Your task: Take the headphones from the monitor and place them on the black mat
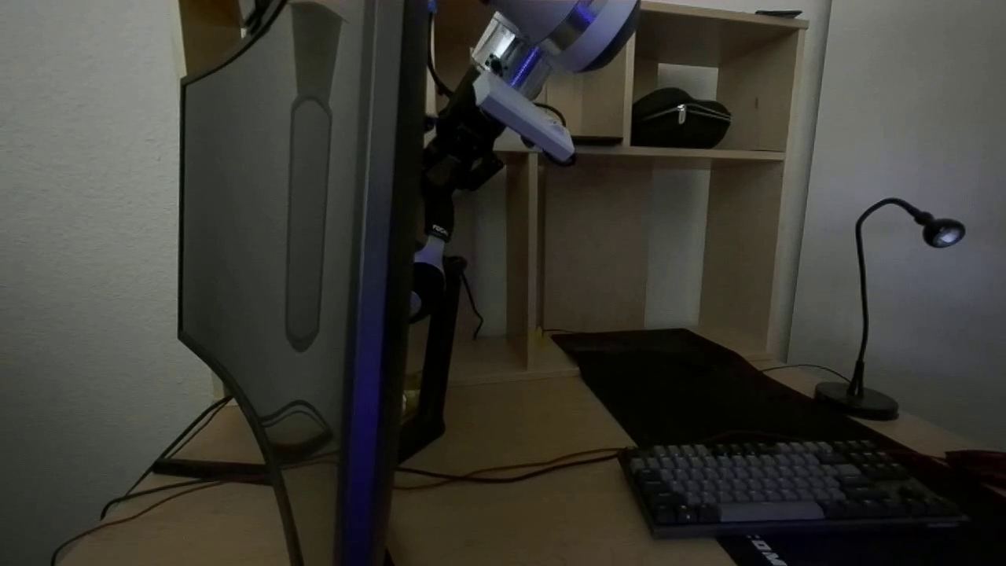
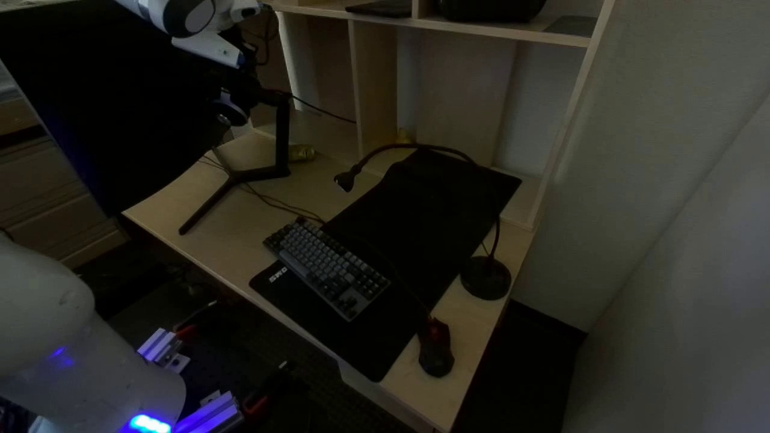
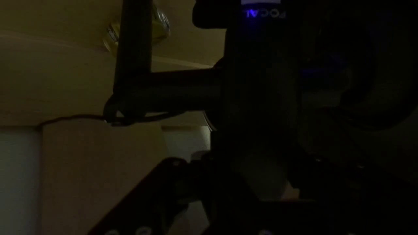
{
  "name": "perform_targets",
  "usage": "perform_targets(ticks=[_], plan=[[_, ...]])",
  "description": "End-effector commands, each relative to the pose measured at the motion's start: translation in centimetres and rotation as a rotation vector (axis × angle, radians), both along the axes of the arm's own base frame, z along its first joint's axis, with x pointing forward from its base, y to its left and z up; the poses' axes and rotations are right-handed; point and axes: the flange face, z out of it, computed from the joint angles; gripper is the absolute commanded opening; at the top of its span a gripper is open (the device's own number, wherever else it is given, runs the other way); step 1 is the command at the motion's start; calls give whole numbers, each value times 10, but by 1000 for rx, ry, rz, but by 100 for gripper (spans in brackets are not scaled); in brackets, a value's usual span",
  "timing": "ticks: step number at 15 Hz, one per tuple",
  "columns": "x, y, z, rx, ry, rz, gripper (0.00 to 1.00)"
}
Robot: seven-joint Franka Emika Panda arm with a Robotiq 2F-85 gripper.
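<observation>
Wrist view: gripper (image 3: 254, 171) at the headphones (image 3: 261, 49); too dark to tell whether it grips. Advised: verify the hold, then lift upward, clear of the monitor (image 1: 236, 220).

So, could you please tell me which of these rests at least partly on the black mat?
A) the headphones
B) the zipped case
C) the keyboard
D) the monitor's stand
C: in both exterior views the keyboard lies over part of the black mat, with one end out over the bare desk, while the headphones are up by the monitor.
</observation>
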Motion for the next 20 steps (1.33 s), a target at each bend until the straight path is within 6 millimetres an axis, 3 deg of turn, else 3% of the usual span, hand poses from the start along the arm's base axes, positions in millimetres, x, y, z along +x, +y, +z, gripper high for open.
perform_targets(ticks=[1, 3, 6, 9, 12, 15, 17, 20], plan=[[-12, -8, 17, -8, -120, -63, 20], [-16, -23, 33, -73, -117, -73, 20], [-25, -49, 78, -87, -124, -94, 20], [-31, -85, 128, -41, -152, -159, 20], [-35, -135, 152, -113, -70, -263, 20], [-34, -185, 139, -214, 82, -365, 20], [-26, -217, 110, -240, 199, -425, 20], [-3, -256, 45, -217, 310, -529, 20]])
